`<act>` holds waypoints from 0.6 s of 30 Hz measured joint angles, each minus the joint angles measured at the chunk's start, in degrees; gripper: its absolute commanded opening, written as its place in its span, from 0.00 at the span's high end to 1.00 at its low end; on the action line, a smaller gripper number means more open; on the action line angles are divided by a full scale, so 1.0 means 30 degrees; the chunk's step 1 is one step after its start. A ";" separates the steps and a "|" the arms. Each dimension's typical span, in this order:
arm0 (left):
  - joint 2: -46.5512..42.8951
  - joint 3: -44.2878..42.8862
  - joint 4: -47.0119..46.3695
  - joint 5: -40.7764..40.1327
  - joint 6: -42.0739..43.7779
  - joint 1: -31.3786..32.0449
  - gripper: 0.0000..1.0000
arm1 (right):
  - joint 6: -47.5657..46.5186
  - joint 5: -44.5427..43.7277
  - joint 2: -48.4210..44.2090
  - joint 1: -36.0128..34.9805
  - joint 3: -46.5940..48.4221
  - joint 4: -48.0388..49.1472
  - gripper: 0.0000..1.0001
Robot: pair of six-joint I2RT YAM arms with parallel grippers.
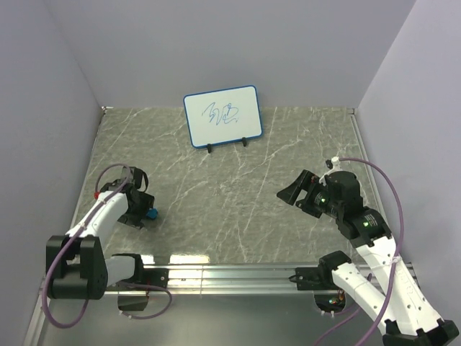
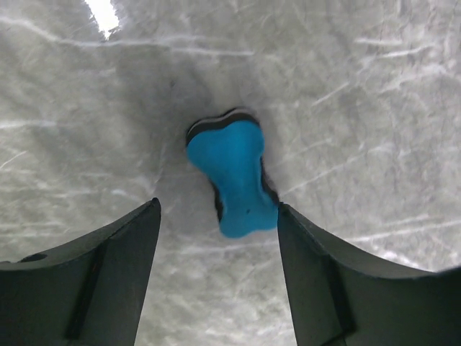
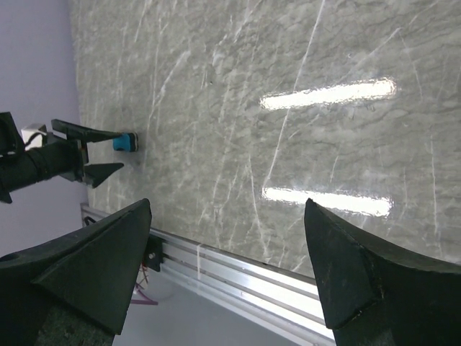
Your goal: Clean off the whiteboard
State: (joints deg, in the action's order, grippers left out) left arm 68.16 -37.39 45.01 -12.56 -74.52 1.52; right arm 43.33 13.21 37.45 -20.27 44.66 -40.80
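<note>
The whiteboard (image 1: 222, 115) stands upright on two black feet at the back of the table, with a blue scribble in its middle. The blue bone-shaped eraser (image 1: 151, 213) lies flat on the table at the left. My left gripper (image 1: 145, 215) is open and low over the table. In the left wrist view the eraser (image 2: 234, 176) lies just ahead of the left gripper (image 2: 217, 205), its near end between the tips and close to the right finger (image 2: 324, 281). My right gripper (image 1: 294, 191) is open and empty at the right, seen also in its wrist view (image 3: 227, 203).
The grey marble tabletop (image 1: 230, 187) is walled in by lilac panels at the back and sides. An aluminium rail (image 1: 230, 275) runs along the near edge. The right wrist view shows the left gripper (image 3: 86, 155) and the eraser (image 3: 125, 141) far off.
</note>
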 measured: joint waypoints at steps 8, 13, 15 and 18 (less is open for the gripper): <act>0.1282 -0.0131 -0.1246 -0.0277 -0.0015 0.0000 0.33 | -0.0488 -0.0073 0.0852 0.0000 0.0117 0.0036 0.07; 0.2936 -0.0714 -0.1836 -0.0262 0.0211 0.0000 0.54 | -0.0787 -0.0058 0.1705 0.0000 0.0197 0.0364 0.07; 0.3439 -0.0933 -0.1945 -0.0226 0.0459 0.0000 0.58 | -0.0911 -0.0095 0.2375 0.0000 0.0466 0.0444 0.07; 0.3920 -0.1275 -0.2171 -0.0029 0.0765 0.0000 0.72 | -0.1217 -0.0641 0.3417 0.0000 0.1443 0.0605 0.07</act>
State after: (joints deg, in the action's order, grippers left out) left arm 79.92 -41.21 38.50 -12.64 -72.23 1.52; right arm 39.68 11.29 47.70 -20.27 48.99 -38.98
